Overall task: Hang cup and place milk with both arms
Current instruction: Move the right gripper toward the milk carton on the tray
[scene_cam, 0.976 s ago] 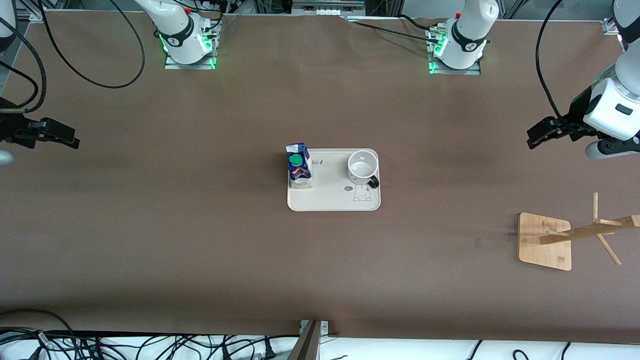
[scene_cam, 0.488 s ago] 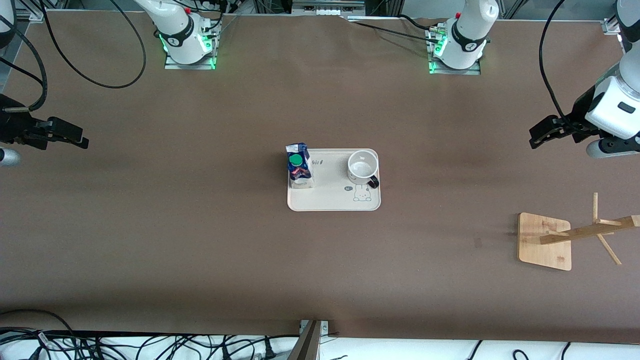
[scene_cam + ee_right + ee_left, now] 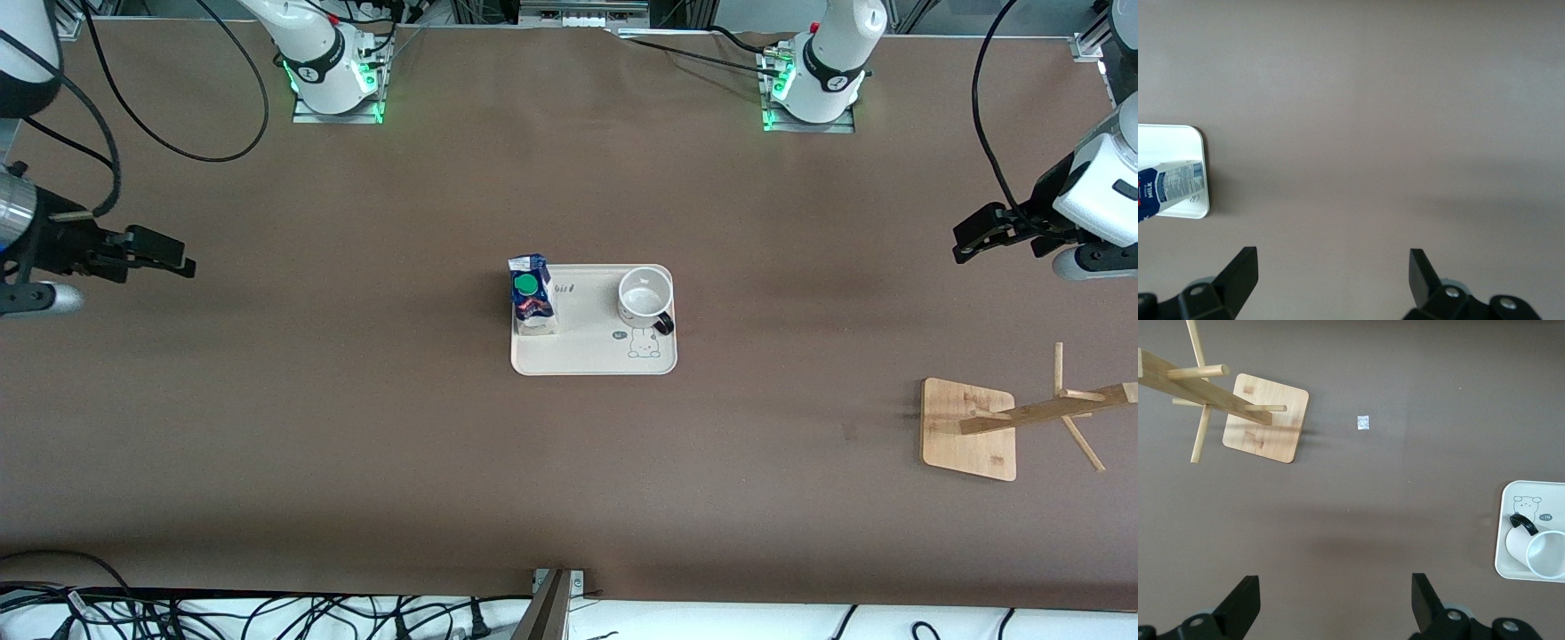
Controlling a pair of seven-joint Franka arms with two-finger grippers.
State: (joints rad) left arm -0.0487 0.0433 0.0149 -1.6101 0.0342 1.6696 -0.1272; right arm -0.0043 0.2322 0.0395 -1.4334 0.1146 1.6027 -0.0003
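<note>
The cup [image 3: 645,298] and the milk [image 3: 531,296] stand upright on a beige tray [image 3: 591,360] mid-tabletop (milk toward the right arm's end). The left gripper [image 3: 971,241] and right gripper [image 3: 169,253] hover over bare tabletop at their own ends, fingers wide, holding nothing.

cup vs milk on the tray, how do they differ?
The cup is round, white and open-topped with a black handle; the milk is a blue-and-white gable carton closed by a green cap. The cup sits toward the left arm's end of the tray, the milk toward the right arm's end. Both stand upright, untouched.
</note>
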